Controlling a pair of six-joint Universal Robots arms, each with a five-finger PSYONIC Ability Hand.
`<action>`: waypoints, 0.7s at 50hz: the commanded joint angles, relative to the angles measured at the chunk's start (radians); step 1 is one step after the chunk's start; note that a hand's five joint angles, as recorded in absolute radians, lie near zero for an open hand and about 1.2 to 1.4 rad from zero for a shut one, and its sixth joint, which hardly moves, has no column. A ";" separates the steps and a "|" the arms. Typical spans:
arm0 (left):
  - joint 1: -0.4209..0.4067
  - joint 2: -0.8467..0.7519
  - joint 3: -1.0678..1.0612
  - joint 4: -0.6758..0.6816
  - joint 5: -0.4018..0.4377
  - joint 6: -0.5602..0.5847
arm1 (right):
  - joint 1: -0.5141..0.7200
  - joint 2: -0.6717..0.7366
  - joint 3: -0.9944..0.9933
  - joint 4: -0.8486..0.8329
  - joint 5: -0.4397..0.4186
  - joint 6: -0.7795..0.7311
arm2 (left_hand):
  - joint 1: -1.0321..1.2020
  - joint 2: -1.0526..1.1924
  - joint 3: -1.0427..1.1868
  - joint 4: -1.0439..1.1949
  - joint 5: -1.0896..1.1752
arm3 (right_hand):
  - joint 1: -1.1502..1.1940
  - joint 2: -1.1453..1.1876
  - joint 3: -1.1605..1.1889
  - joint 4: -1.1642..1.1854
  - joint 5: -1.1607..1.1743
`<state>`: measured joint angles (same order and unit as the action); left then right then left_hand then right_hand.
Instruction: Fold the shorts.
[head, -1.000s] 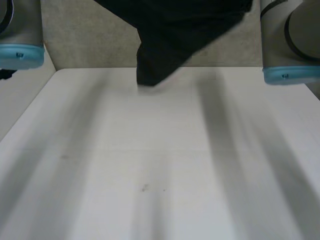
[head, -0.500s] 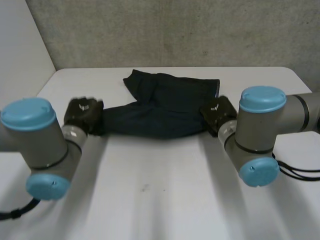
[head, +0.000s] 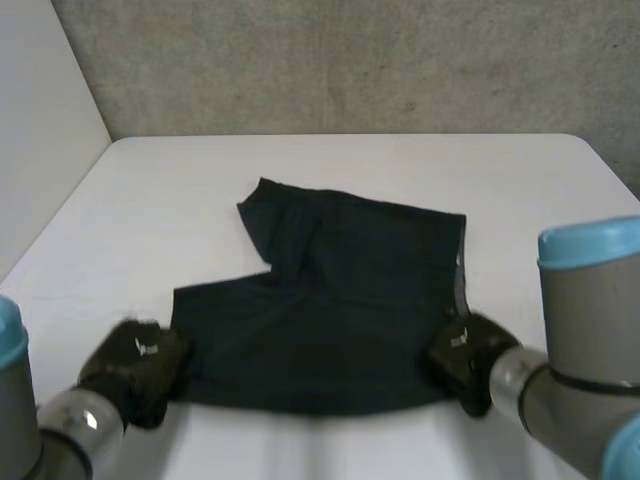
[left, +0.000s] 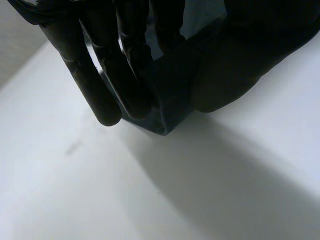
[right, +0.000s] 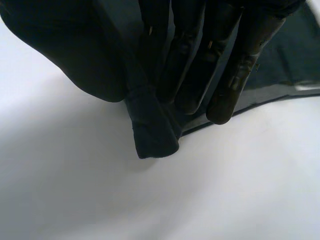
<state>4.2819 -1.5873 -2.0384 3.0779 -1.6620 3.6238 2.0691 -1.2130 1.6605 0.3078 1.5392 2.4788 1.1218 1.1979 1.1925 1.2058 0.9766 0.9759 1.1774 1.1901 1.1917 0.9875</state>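
Shorts of dark navy fabric (head: 340, 310) lie spread over the middle of the white table (head: 330, 165), and you have a hand on each near corner. One leg of the shorts reaches toward the far left, and the near edge runs almost straight from one hand to the other.

The black left hand (head: 135, 365) is at the near left corner, at the end of the grey left arm (head: 55, 435). Look at the left wrist view and you see it gripping. Its fingers (left: 132, 82) come down over the outer face of the cloth and pinch it against the thumb. A small point of fabric sticks out just past the fingertips, close over the tabletop.

The black right hand (head: 468, 358) is at the near right corner, in front of the grey right arm with its light-blue cap (head: 590, 250). In the right wrist view its fingers (right: 220, 75) lie nearly straight along the cloth and clamp it against the thumb. A rolled tip of the corner pokes out below them.

You cannot tell from the right wrist view whether the pinched corner there touches the table. Behind the table stands a grey speckled wall (head: 350, 60).
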 joint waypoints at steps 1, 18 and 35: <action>-0.066 0.056 -0.026 -0.090 0.001 -0.004 | 0.000 -0.088 0.137 0.034 -0.004 -0.106 | -0.254 -0.330 -0.324 -0.338 -0.283 | 0.420 0.219 0.206 0.205 0.234; 0.044 -0.262 0.504 -0.032 0.448 0.001 | -0.001 -0.089 0.191 -0.144 -0.053 -0.051 | -0.867 -0.943 -0.938 -0.951 -0.897 | 0.420 0.219 0.206 0.205 0.234; 0.055 -0.905 1.207 -0.010 0.608 0.055 | -0.004 -0.086 0.211 -0.174 -0.099 -0.009 | -0.712 -0.788 -0.782 -0.796 -0.741 | 0.420 0.219 0.206 0.205 0.234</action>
<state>4.3383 -2.3188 -1.0229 3.0678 -1.0551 3.6320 2.0677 -1.3003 1.8605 0.1482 1.4402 2.4650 0.3287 0.3273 0.3256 0.3276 0.1552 0.9850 1.1775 1.1901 1.1917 0.9875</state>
